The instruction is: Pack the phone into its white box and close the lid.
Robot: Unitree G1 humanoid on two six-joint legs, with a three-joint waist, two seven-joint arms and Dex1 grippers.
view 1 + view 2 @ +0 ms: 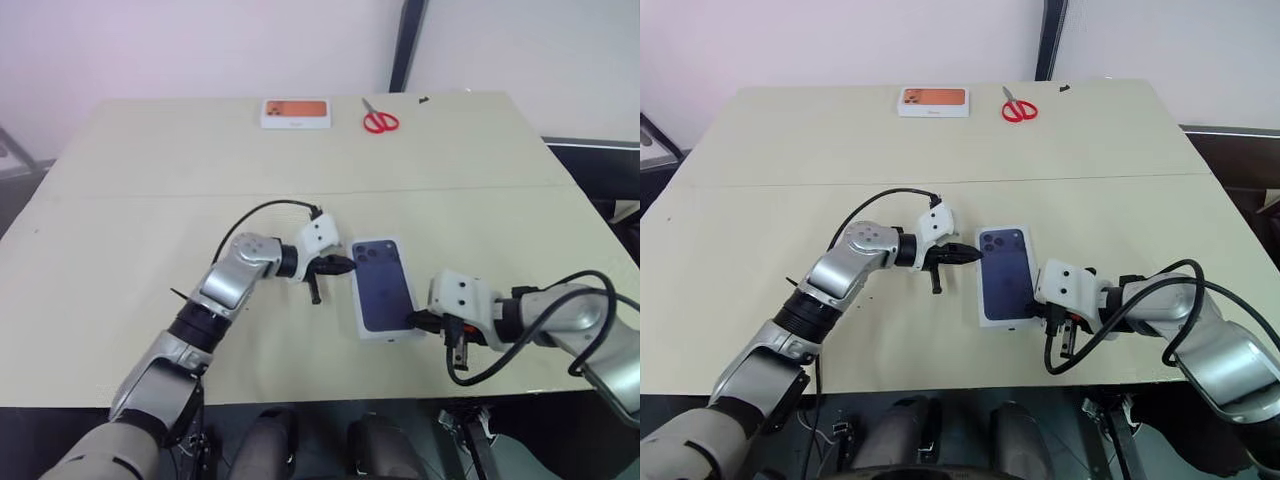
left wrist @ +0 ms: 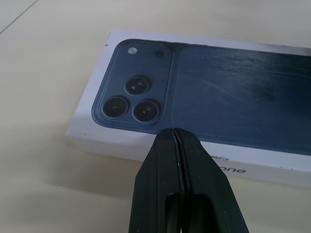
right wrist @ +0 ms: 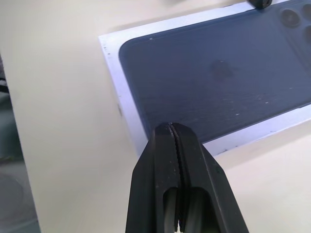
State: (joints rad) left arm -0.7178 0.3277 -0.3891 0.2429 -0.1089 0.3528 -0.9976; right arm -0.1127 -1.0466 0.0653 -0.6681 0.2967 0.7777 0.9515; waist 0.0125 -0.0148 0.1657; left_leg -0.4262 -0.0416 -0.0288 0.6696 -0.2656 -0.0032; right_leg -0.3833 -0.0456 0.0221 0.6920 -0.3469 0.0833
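On the one table [image 1: 120, 260], the closed white box shows just its lid [image 1: 383, 290] with the phone print, so the inside is hidden; it lies mid-table toward the near edge, long axis near-to-far, camera end far. A second box [image 1: 295, 112] and one pair of scissors [image 1: 379, 120] lie at the far edge. The left gripper [image 1: 345, 264] and right gripper [image 1: 418, 320] are both pinched tight on nothing, tips at the lid's far-left and near-right corners.

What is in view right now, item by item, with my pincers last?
lid: one, white with a dark blue phone printed on top, lying print-up near the table's front edge, between the pincers.
white box with an orange picture: one, at the far edge.
scissors: one pair, red handles, far edge, right of that box.
table: one, pale beige.
left pincer: black, shut, tip at the lid's left side.
right pincer: black, shut, tip at the lid's near right corner.
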